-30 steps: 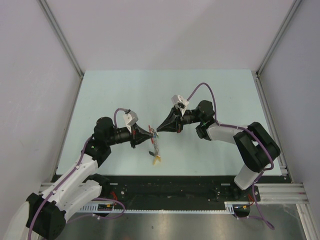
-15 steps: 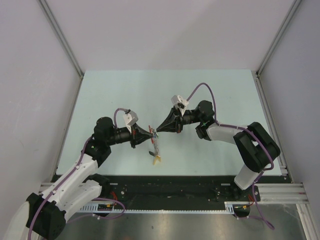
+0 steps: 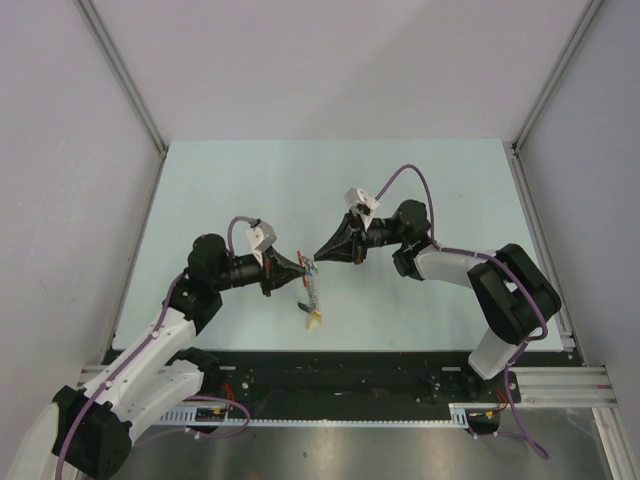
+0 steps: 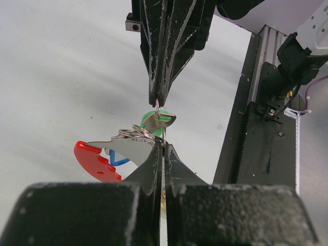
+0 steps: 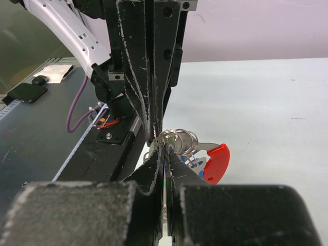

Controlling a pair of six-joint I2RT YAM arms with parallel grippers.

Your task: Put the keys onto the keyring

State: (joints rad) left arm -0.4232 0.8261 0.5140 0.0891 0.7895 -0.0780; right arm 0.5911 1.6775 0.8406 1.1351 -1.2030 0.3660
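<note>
The left gripper (image 4: 163,149) and right gripper (image 4: 158,104) meet tip to tip above the table (image 3: 250,190), likely so one steadies the keyring (image 4: 134,137) while the other threads; the left fingers are pressed together on the ring's coil; the right ones pinch the green key (image 4: 157,121) just above it; the blue key (image 4: 119,160) sits by the red segment (image 4: 92,158), threaded or not I cannot tell; the left wrist view shows the green head; only the top view shows the yellow tag (image 3: 313,319) lowest.
</note>
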